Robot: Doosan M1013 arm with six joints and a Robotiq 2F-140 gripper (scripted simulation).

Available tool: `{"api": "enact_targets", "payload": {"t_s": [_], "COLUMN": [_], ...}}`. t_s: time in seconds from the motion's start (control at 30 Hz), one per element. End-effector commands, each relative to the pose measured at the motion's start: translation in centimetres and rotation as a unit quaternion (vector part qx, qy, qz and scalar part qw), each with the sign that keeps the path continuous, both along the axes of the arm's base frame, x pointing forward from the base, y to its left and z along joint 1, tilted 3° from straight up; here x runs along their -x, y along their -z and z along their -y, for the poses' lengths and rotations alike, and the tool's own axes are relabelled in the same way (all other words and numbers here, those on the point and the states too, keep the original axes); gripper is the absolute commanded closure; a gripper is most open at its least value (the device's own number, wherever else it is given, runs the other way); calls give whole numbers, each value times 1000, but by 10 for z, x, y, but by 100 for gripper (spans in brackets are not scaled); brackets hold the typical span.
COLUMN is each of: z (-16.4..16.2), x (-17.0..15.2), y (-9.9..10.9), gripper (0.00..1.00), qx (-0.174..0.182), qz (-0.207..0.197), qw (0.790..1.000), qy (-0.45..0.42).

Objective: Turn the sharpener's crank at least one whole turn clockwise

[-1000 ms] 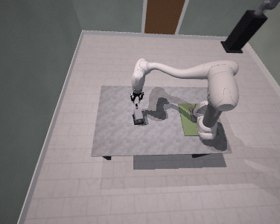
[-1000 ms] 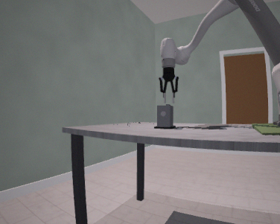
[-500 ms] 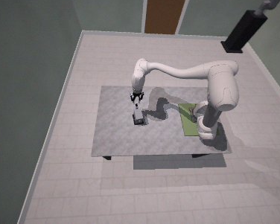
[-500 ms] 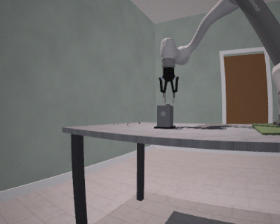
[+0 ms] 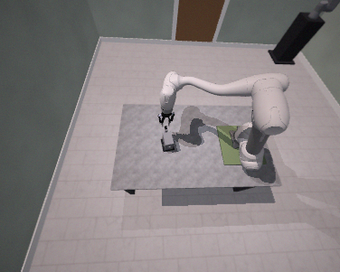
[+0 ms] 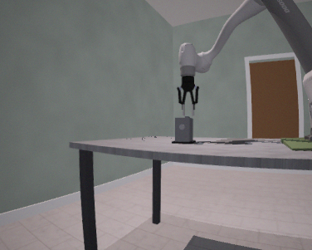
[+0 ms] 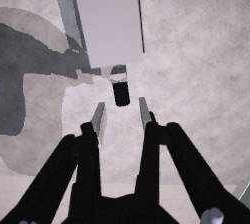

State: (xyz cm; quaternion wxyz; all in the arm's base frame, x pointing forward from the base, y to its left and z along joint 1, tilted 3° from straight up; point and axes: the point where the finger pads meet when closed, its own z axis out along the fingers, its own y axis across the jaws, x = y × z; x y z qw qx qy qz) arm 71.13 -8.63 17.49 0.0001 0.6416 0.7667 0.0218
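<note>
The grey box-shaped pencil sharpener (image 5: 168, 142) stands on the grey table, left of centre; it also shows in the exterior view (image 6: 183, 129). In the wrist view its pale body (image 7: 111, 32) fills the top, and the dark crank knob (image 7: 121, 93) sticks out just below it. My gripper (image 7: 122, 108) points straight down over the crank end, with its fingers partly open. The knob lies beyond the fingertips, in line with the gap between them, and nothing is between the fingers. In the exterior view the fingertips (image 6: 187, 113) hang just above the sharpener's top.
A green mat (image 5: 230, 145) lies on the table's right side beside the arm's base (image 5: 252, 154). The arm reaches across the table above its own dark shadow. A black stand (image 5: 297, 37) is on the floor at the far right, well away from the table.
</note>
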Motion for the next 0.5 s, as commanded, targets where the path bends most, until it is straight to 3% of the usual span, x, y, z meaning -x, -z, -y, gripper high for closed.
{"api": "enact_targets", "payload": {"t_s": [0.0, 0.47], "z": [0, -1], "x": [0, 0], "y": [1, 16], "gripper": [68, 68], "qx": [0, 0], "qz": [0, 0], "qw": [1000, 1000], "qy": [0, 0]}}
